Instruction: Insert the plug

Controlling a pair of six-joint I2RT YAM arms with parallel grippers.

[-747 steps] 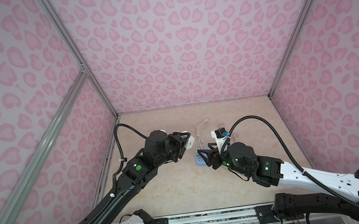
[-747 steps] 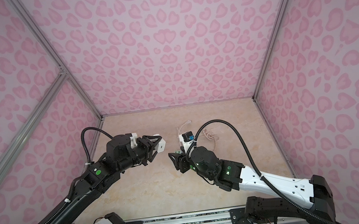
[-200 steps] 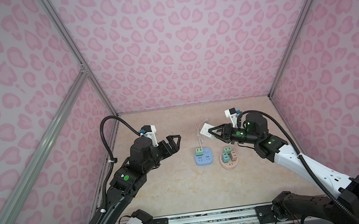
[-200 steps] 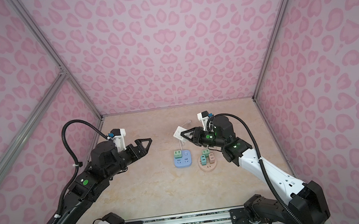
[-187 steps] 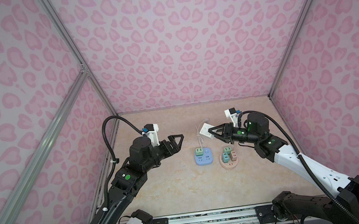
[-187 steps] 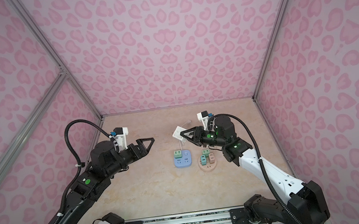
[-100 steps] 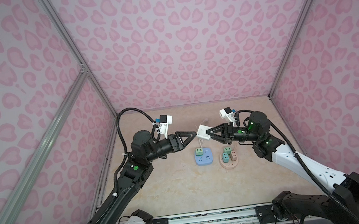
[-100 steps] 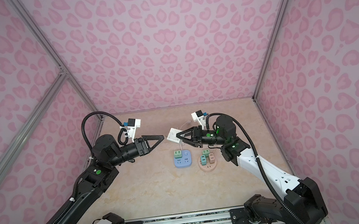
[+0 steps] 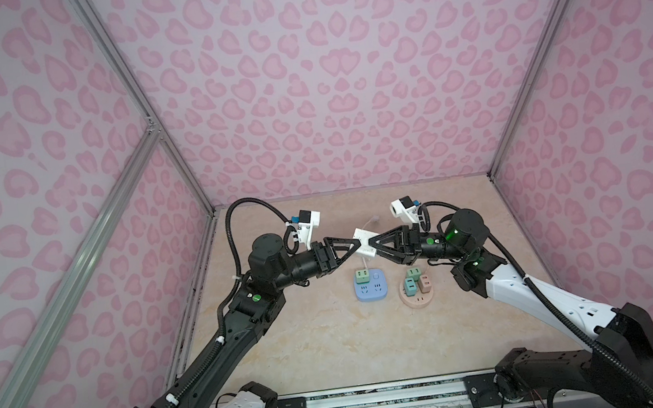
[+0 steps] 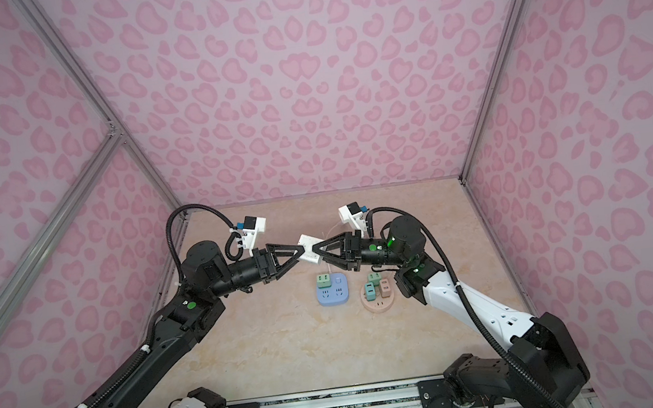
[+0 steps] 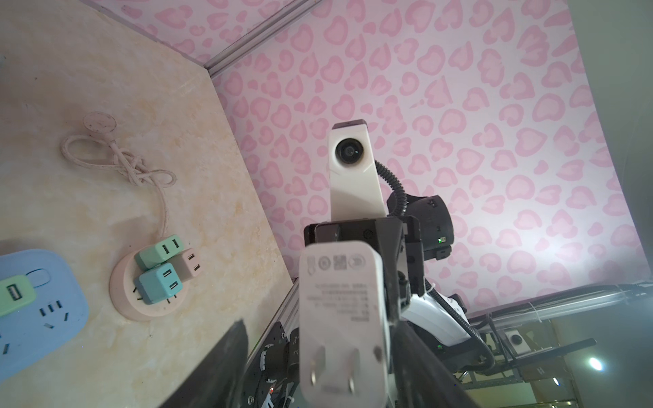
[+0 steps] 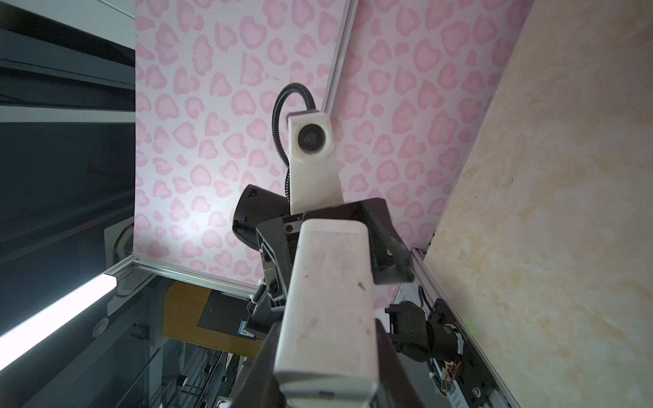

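White plug [image 9: 364, 247]: flat rounded-rectangular adapter with grey print and two flat metal prongs on one face. It is raised clear of the table [image 9: 324, 347] and tilted. Right tool [image 9: 373, 246] pinches one end. Left tool [image 9: 354, 246] straddles the pronged end, with a gap at one finger. Blue socket strip [image 9: 381, 291] lies flat nearby, apart from the plug, with one green adapter seated and its other outlets bare.

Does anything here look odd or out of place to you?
Only the white charger plug: it hangs tilted in mid-air, with the right gripper clamped on one end and the left gripper around the other. The cord of the round pink socket lies knotted.
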